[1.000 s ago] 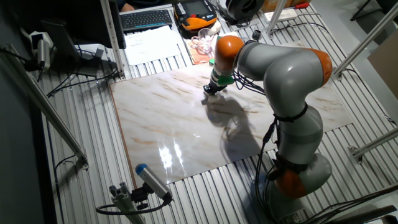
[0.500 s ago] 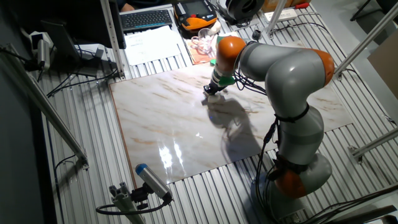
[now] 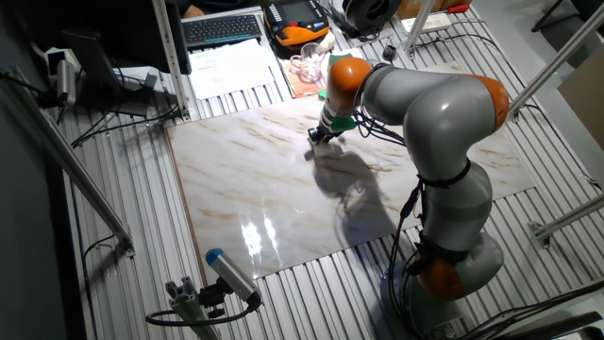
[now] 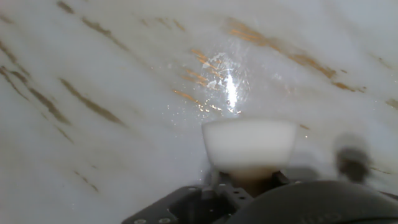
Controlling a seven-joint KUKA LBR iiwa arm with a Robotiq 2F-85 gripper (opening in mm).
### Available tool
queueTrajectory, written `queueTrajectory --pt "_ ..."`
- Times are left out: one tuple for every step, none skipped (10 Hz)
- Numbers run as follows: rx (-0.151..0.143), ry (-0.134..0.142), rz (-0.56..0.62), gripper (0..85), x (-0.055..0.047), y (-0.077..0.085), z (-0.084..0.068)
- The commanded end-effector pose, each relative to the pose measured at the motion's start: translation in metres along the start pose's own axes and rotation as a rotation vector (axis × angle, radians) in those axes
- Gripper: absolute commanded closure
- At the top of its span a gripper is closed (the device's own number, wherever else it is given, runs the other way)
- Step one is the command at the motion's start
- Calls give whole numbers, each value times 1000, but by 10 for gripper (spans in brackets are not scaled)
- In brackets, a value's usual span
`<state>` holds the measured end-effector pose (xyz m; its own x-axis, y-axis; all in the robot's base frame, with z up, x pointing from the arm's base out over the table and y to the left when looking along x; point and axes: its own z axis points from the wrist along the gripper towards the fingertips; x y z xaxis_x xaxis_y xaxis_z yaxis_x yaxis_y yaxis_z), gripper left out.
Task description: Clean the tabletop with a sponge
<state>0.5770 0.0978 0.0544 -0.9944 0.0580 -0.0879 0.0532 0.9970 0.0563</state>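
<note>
Nearest hand camera: gripper (image 4: 249, 177) opening on sponge (image 4: 249, 144), block sticking out past fingertips, long axis 3-to-9 o'clock across view. Sponge face appears pressed on tabletop (image 4: 112, 74); contact line itself not visible. Just beyond sponge, toward 12 o'clock: wet glinting patch over brown veins. Fixed view: gripper (image 3: 322, 134) near slab's far edge, about 11 o'clock from slab centre; sponge too small to make out there. Most marble lies toward 7 o'clock, unwiped by look.

Ribbed grey metal bench (image 3: 113, 189); keyboard (image 3: 223, 28), papers (image 3: 229, 67) behind.
</note>
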Motion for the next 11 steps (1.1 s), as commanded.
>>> queueTrajectory --pt "2 -1 4 340 -1 0 -2" --pt "8 -1 7 170 -2 0 -5" --pt "13 -1 9 170 -4 0 -7" --pt "14 -2 9 170 -5 1 -9" --pt "16 0 10 170 -6 1 -12" --pt "18 4 12 170 -7 2 -15" --pt "23 4 16 170 -8 5 -18" --pt "28 4 24 170 -8 8 -21" --pt "33 5 32 170 -8 11 -24" --pt "33 6 38 170 -7 12 -27" --pt "27 8 38 170 -7 12 -31"
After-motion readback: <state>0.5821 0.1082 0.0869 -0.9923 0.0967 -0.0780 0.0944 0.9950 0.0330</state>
